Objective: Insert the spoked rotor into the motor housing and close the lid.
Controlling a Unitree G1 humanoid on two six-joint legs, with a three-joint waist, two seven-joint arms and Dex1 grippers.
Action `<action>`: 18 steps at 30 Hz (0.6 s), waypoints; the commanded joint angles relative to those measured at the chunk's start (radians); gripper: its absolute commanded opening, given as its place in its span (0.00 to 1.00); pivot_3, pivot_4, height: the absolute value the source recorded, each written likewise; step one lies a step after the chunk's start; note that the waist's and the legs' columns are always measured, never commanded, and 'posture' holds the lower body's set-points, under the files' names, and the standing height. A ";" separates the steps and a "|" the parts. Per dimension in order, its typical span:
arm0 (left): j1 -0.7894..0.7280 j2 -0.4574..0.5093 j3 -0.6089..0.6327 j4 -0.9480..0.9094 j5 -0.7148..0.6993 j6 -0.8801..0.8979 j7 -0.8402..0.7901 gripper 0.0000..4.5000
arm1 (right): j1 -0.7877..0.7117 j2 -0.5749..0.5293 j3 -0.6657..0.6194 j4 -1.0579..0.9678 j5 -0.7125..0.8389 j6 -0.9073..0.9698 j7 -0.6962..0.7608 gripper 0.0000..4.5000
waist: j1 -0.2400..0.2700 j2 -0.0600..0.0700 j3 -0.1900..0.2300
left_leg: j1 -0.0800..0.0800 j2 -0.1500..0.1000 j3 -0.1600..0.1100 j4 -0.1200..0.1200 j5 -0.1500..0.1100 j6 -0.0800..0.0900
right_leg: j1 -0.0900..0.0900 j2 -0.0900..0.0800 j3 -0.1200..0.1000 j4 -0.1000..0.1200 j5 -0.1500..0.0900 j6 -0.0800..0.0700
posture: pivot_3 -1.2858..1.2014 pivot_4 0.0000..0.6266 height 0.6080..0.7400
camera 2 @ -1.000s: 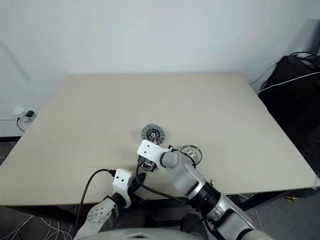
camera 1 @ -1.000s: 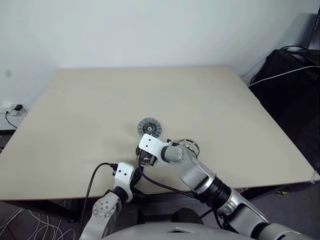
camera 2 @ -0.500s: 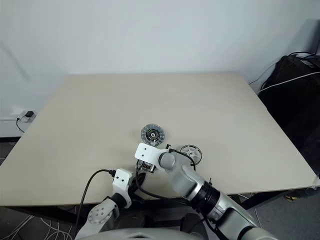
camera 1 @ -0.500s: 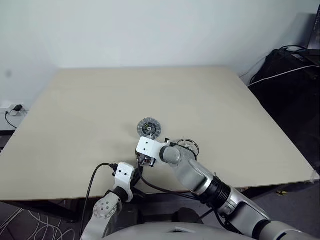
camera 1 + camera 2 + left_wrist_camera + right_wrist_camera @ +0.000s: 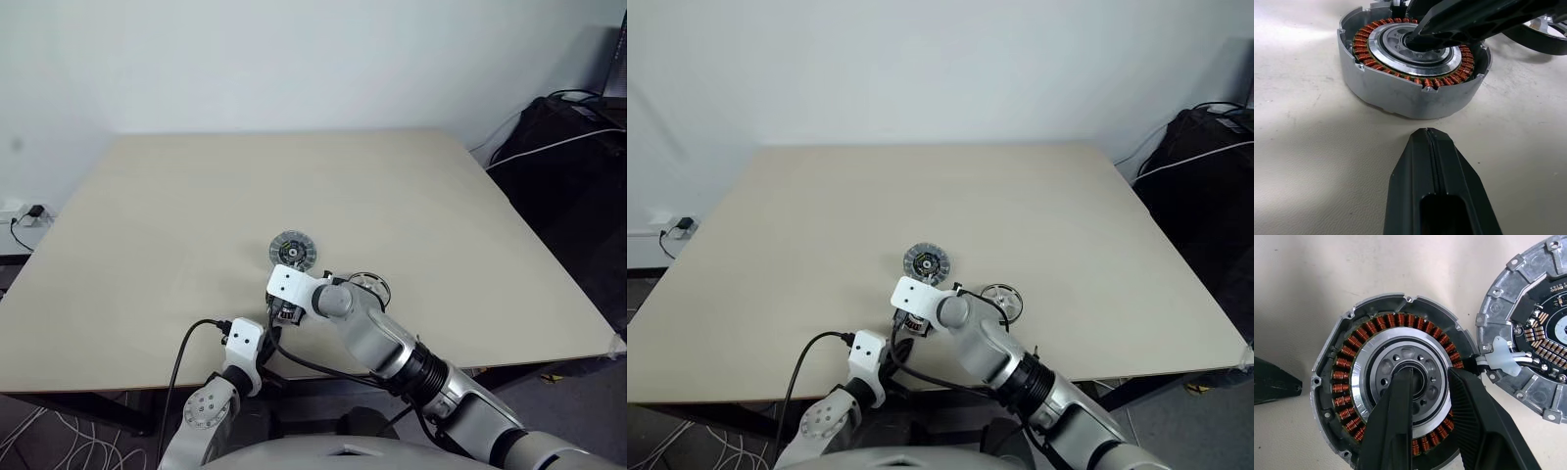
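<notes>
Left pincer, fingers pressed together, low centre on the bench, just short of the motor housing. Right pincer partly spread, one finger in the housing's silver centre. Spoked rotor right of it; lid beyond.

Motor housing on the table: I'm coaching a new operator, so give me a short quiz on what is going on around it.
1. True or false: the round silver motor housing with copper windings already holds the black-rimmed spoked rotor.
2. Which one has a fingertip at the housing's central bore? A: left hand. B: right hand.
3. Fill in: the left hand's fingers are ____.

Key:
1. False. The rotor lies on the beige table beside the housing.
2. B.
3. Shut.
</notes>
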 commanded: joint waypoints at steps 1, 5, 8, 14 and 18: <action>-0.007 -0.002 0.001 -0.009 -0.005 -0.030 -0.008 0.00 | -0.007 0.004 -0.014 0.008 -0.006 0.014 -0.012 0.27 | 0.000 0.000 0.000 | 0.000 0.000 0.000 0.000 0.000 0.000 | 0.000 0.000 0.000 0.000 0.000 0.000 | 0.52 0.00 1.00; -0.009 -0.004 -0.001 0.001 -0.002 -0.038 -0.007 0.00 | -0.006 0.006 -0.015 0.007 -0.007 0.018 -0.017 0.06 | 0.000 0.000 0.000 | 0.000 0.000 0.000 0.000 0.000 0.000 | 0.000 0.000 0.000 0.000 0.000 0.000 | 0.52 0.00 1.00; -0.008 -0.006 -0.003 0.004 -0.001 -0.041 -0.006 0.00 | -0.005 0.007 -0.016 0.007 -0.007 0.020 -0.019 0.00 | -0.001 0.000 0.000 | 0.000 0.000 0.000 0.000 0.000 0.000 | 0.000 -0.001 0.000 0.000 0.000 0.000 | 0.52 0.00 1.00; -0.009 -0.008 -0.004 0.005 0.000 -0.041 -0.005 0.00 | -0.003 0.006 -0.017 0.005 -0.007 0.015 -0.019 0.00 | 0.000 0.000 0.000 | 0.001 0.000 0.000 0.000 0.000 0.000 | 0.000 -0.001 -0.001 0.000 0.000 0.000 | 0.52 0.00 1.00; -0.012 -0.007 -0.003 0.008 -0.001 -0.041 -0.007 0.00 | 0.001 0.003 -0.019 -0.003 -0.005 0.005 -0.019 0.00 | 0.000 0.000 0.000 | 0.001 0.000 0.000 0.000 0.000 0.000 | 0.000 -0.001 -0.001 0.000 0.000 0.000 | 0.52 0.00 1.00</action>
